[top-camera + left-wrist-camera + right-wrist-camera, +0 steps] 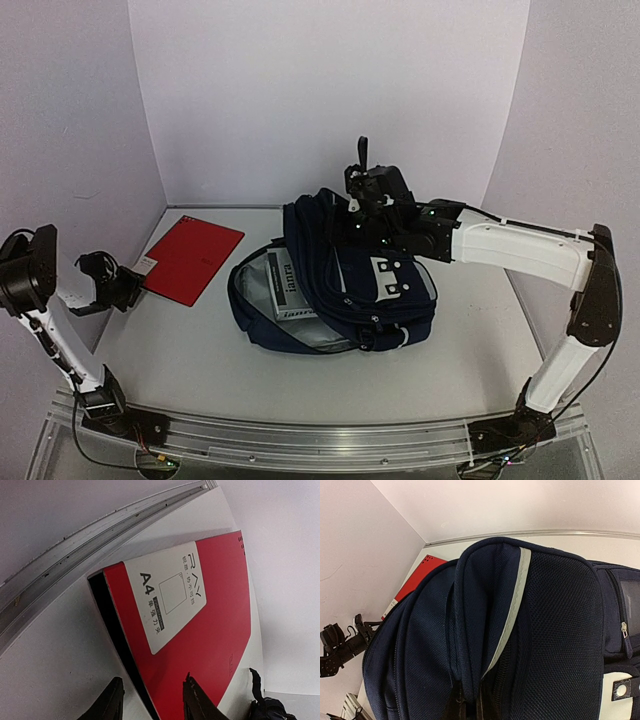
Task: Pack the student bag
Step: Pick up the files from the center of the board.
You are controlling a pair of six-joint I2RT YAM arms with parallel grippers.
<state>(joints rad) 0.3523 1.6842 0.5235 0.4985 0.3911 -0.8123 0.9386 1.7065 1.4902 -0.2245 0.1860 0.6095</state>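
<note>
Right jaws tight on student bag [550,630] fold; left jaws part-open astride red folder [210,645] edge

Soft, even light left the student bag [340,285] only a faint shadow on the table [300,380] in front of it. Its navy cloth looked almost black. Left of the bag, print on the red folder [200,645] was sharp, but the metal strip [100,542] beside it bowed with lens distortion.
</note>
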